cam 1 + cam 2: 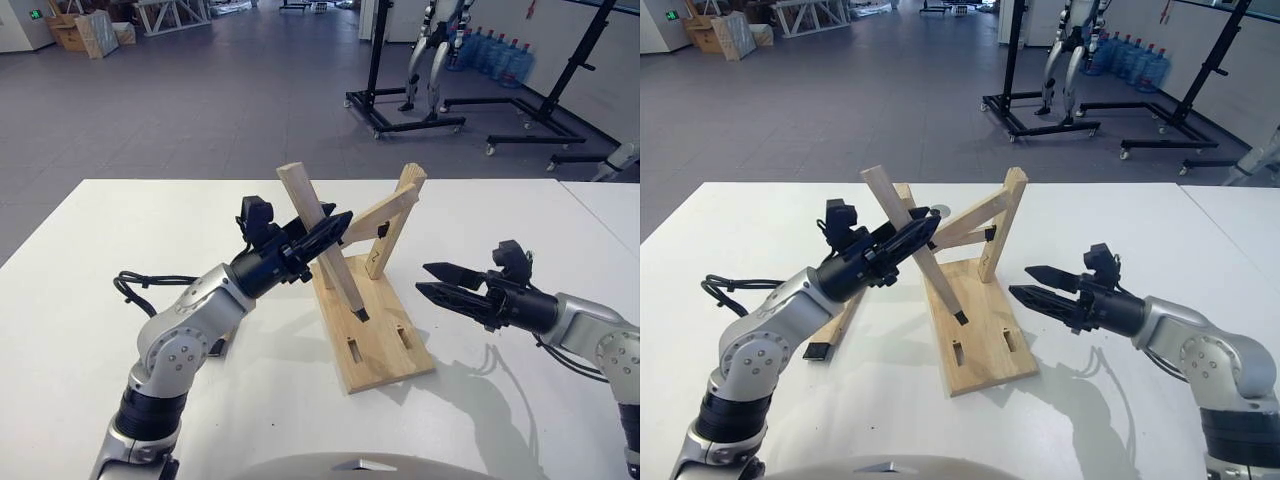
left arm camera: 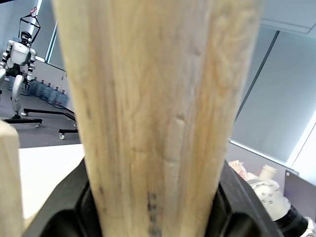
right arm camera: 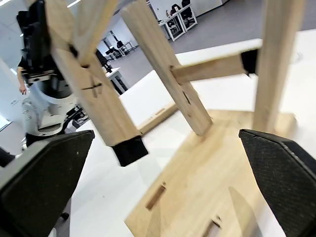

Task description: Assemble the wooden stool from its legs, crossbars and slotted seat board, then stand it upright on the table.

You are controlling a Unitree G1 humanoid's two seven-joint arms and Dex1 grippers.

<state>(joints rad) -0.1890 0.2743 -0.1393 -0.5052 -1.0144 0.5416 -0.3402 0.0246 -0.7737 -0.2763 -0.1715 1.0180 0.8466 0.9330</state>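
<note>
head view: the left gripper (image 1: pixel 332 232) is clamped on a tilted wooden leg (image 1: pixel 345 278), its black-capped tip below it near the slotted seat board (image 1: pixel 385 350), while the right gripper (image 1: pixel 424 279) gapes wide and empty beside that board. left wrist: the leg sits tight between the black fingers (image 2: pixel 69 207). right wrist: the board, a crossbar (image 3: pixel 212 68) and an upright leg (image 3: pixel 274 64) lie straight ahead of the spread pads (image 3: pixel 44 177).

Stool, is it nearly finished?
Not yet. Two legs look slotted into the seat board, with a crossbar joined. The left gripper holds a third leg tilted over the board. Empty slots and a spare piece on the table remain; the right gripper is open.
</note>
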